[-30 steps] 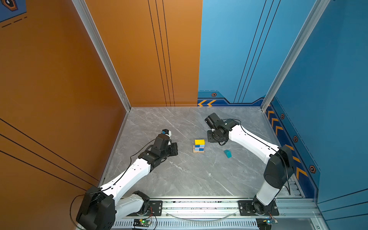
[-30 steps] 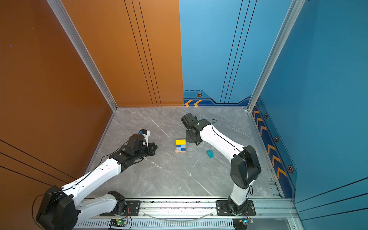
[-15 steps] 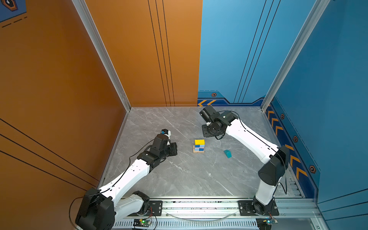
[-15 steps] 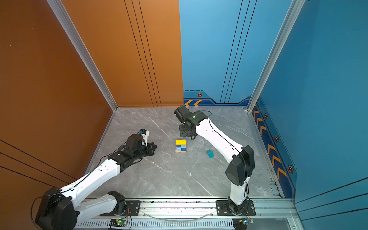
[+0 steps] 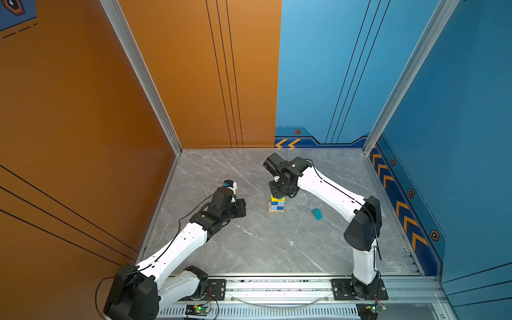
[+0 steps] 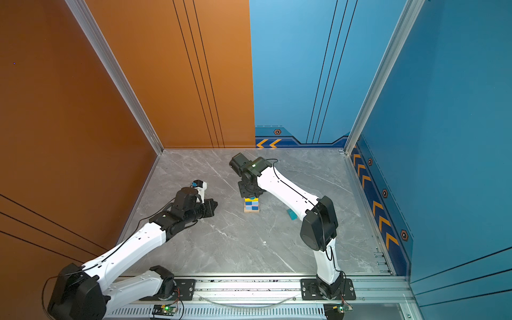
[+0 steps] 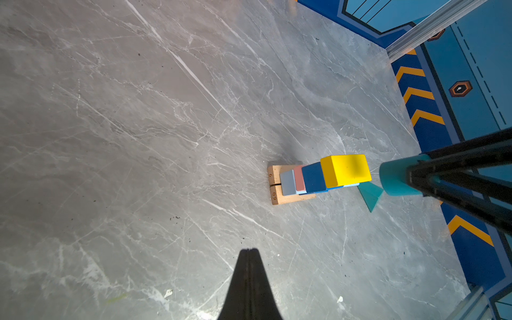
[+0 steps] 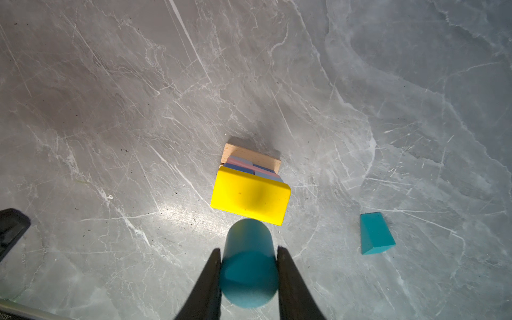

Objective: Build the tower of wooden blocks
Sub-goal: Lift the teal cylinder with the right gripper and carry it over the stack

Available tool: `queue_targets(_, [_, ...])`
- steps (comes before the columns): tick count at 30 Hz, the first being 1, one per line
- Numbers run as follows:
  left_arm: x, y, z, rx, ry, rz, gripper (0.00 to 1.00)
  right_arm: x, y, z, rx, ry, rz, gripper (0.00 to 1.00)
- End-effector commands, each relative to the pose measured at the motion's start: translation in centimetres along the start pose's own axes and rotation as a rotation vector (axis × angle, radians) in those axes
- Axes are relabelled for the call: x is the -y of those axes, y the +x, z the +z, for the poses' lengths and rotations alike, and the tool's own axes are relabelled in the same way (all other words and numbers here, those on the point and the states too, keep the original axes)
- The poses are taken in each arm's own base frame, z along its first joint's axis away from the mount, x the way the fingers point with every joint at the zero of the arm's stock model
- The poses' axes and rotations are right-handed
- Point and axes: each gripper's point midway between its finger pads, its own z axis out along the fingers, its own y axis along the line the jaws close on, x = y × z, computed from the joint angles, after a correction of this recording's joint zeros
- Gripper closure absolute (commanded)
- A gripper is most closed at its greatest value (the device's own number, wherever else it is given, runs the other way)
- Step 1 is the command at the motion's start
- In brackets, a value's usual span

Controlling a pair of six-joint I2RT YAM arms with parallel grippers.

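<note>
The tower (image 5: 277,204) (image 6: 251,205) stands mid-floor: tan planks (image 7: 277,191) at the bottom, blue and pink blocks, and a yellow bar (image 8: 249,198) on top. My right gripper (image 8: 249,256) is shut on a teal cylinder (image 8: 249,266) (image 7: 393,179). It hangs just above the yellow bar (image 7: 346,170), apart from it. In both top views the right gripper (image 5: 278,191) (image 6: 249,191) hides the cylinder. A teal prism (image 5: 316,214) (image 8: 375,233) lies on the floor right of the tower. My left gripper (image 7: 249,250) (image 5: 243,207) is shut and empty, left of the tower.
Grey marble floor (image 5: 263,243) walled by orange panels on the left and blue panels at the back and right. The right arm's forearm (image 5: 329,191) spans the floor behind the prism. A metal rail (image 5: 277,285) runs along the front edge.
My right gripper has carried the teal cylinder leftward from behind and right of the tower to a spot over the yellow bar. The left arm has barely shifted.
</note>
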Motion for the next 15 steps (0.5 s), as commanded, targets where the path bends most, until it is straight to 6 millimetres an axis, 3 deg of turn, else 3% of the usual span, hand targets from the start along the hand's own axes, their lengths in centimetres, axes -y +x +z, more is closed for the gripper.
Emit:
queue_targets(1, [-0.3, 0.4, -0.2, -0.008, 0.005, 0.011, 1.0, -0.2, 0.3, 0.0, -0.02, 0.007, -0.024, 0.82])
queue_targets(15, [-0.4, 0.4, -0.1, -0.012, 0.001, 0.01, 1.0, -0.5, 0.0, 1.2, -0.028, 0.011, -0.025, 0.82])
